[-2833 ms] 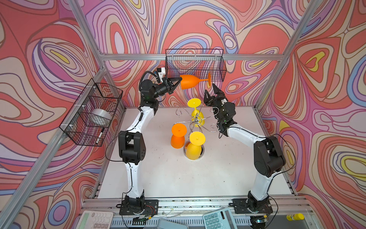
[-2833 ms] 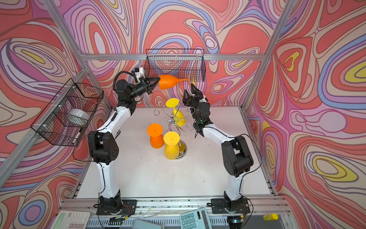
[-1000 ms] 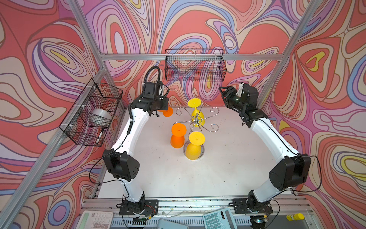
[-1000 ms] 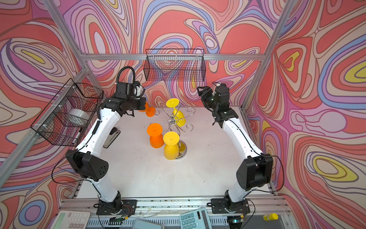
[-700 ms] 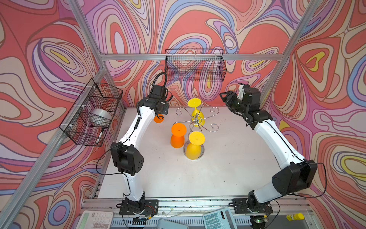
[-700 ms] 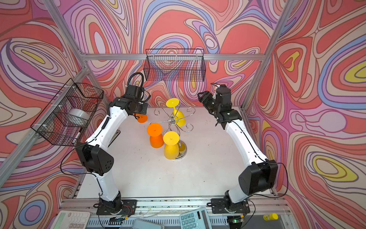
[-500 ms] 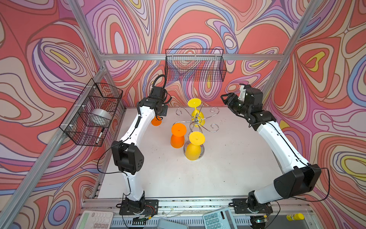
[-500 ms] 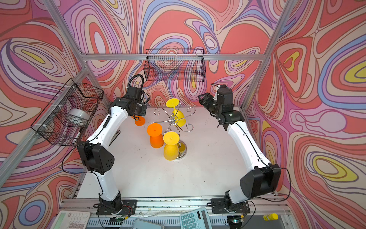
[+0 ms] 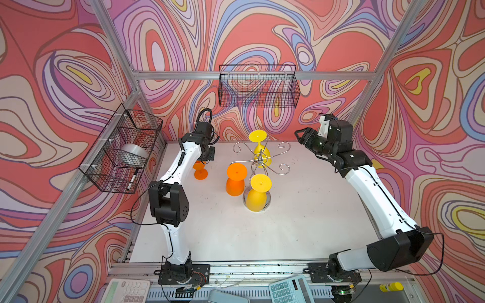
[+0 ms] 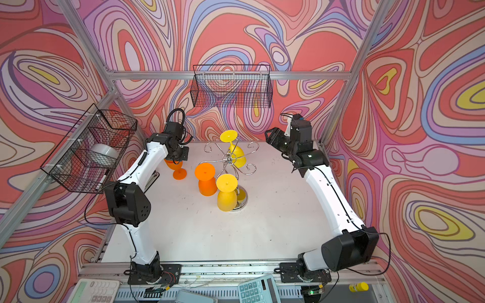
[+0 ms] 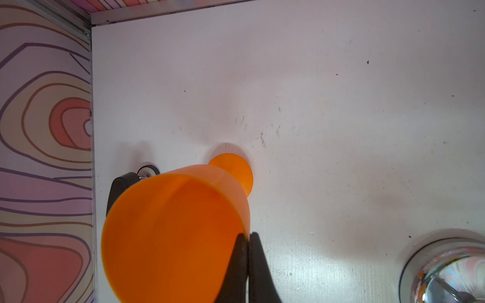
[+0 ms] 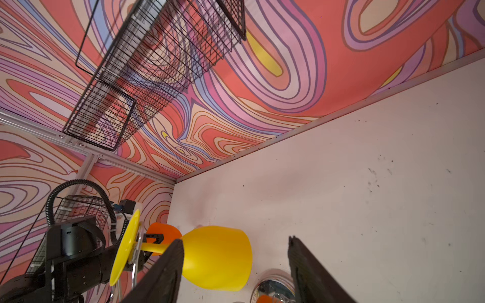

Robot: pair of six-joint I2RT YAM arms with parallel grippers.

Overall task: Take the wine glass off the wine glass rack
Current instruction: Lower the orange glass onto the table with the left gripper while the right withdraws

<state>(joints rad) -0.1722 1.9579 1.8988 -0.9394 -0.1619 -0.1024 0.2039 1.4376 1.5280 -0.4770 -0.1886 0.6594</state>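
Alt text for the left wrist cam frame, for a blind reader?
The left hand pinches the rim of an orange wine glass, seen from above with its foot down toward the white table. The chrome base of the wine glass rack shows at one corner, a patterned wall along one edge.

L gripper (image 11: 248, 236): black fingers (image 11: 258, 265). At its tips, translucent orange plastic wine glass (image 11: 170, 236), orange all over. Below: matte white tabletop (image 11: 341, 105) w/ small dark scuffs. Near it, shiny chrome wire rack (image 11: 443, 267), mirror base reflecting wall colours. Btw. both grippers: opaque orange upturned glass (image 9: 235, 181), deep-yellow plastic glass (image 9: 258, 195). R gripper (image 12: 235, 240) black too; ahead of it a second yellow glass (image 12: 217, 257) & black wire mesh basket (image 12: 157, 65). Walls (image 9: 262, 31): swirls of red, pink, purple, blue, yellow, dark outlines. L arm (image 9: 181, 162) & R arm (image 9: 372, 191): white, black joints.
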